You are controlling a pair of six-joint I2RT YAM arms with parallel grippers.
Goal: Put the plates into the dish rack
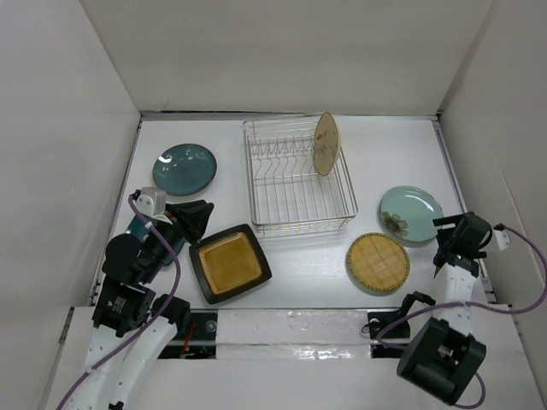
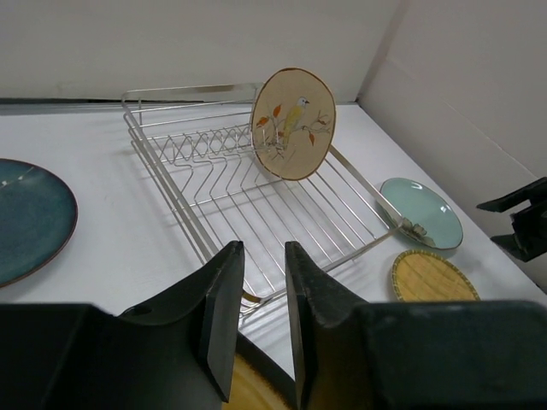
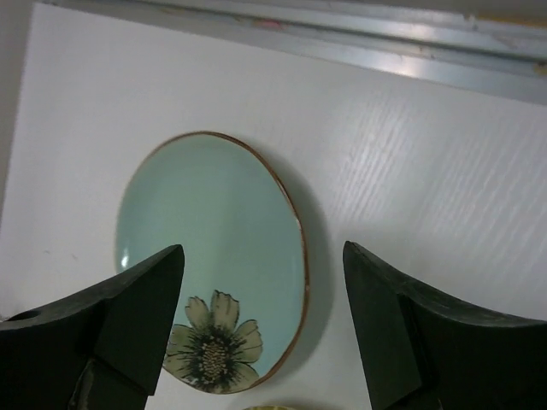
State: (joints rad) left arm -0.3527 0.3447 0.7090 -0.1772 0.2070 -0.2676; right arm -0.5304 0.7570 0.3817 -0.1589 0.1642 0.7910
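The left arm bends up from its base, and the left gripper [image 1: 193, 219] sits high off the near left corner of the dish rack [image 1: 301, 224]. Its fingers [image 2: 224, 316] stand a narrow gap apart with nothing between them. They do not touch the black square plate [image 1: 229, 263] beneath them. That plate lies flat just in front of the rack's near left corner. A dark teal plate [image 1: 185, 167] lies flat to the rack's left, toward the back.

The tan plate [image 1: 326, 143] stands on edge among the tines at the rack's far right. Only the left wrist view shows the bird and branch painted on its face.

To the rack's right lies the pale blue flowered plate [image 1: 410, 213]. The yellow grid plate [image 1: 378, 261] lies nearer the front, their rims almost meeting.

The right arm rises folded beside the side wall [image 1: 504, 128]. The right gripper [image 1: 453, 232] is at the blue plate's right rim, its fingers [image 3: 128, 316] spread wide and empty. Its wrist view shows the flower at the plate's near edge.

Bare table [image 1: 308, 278] runs in front of the rack, between the square and yellow plates.
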